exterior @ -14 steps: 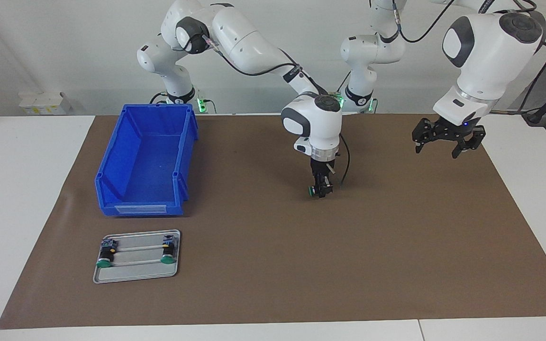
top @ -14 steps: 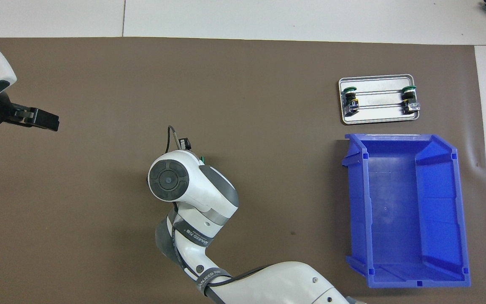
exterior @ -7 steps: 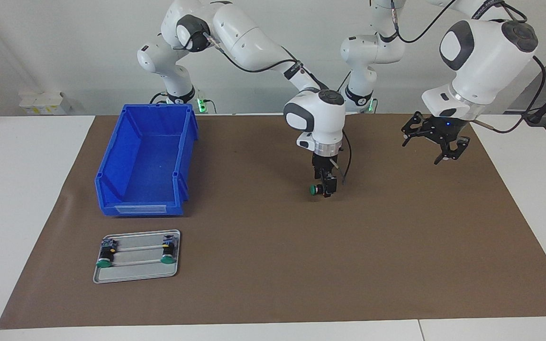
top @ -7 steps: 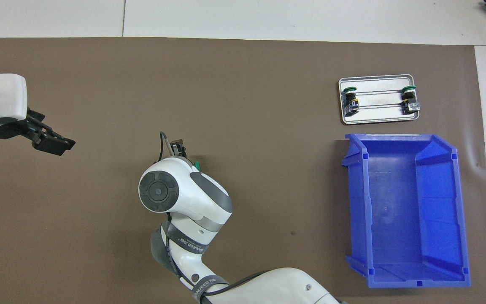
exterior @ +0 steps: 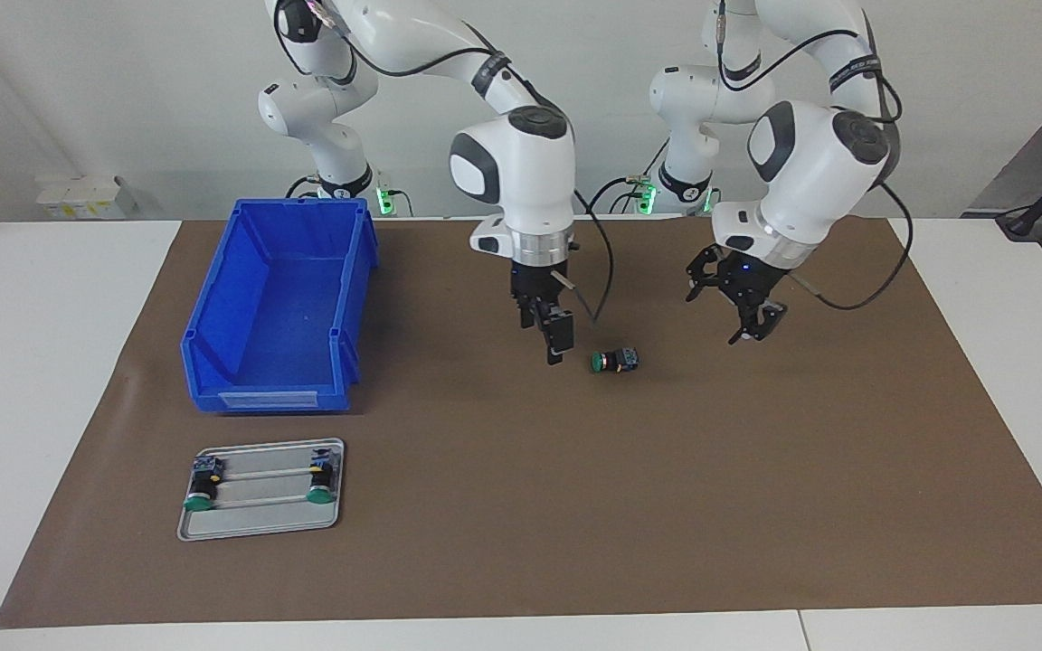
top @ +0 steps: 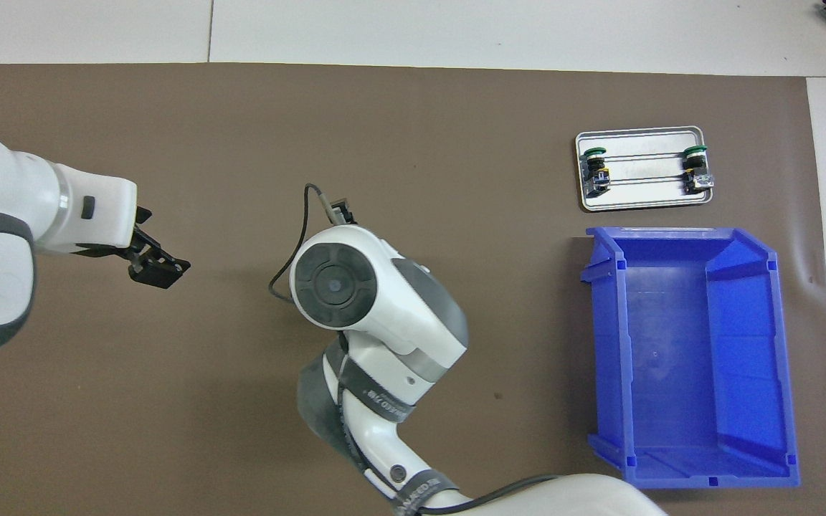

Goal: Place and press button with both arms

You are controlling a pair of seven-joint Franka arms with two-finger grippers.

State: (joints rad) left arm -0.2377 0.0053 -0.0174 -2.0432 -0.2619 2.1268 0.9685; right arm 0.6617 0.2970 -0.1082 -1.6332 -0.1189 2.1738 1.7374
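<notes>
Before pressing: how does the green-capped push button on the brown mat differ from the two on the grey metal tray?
The green-capped mat button lies alone on bare mat, nearer the robots; the tray buttons lie paired on the grey metal tray, toward the right arm's end. All lie sideways.

white table under brown mat: button, blue bin, tray
</notes>
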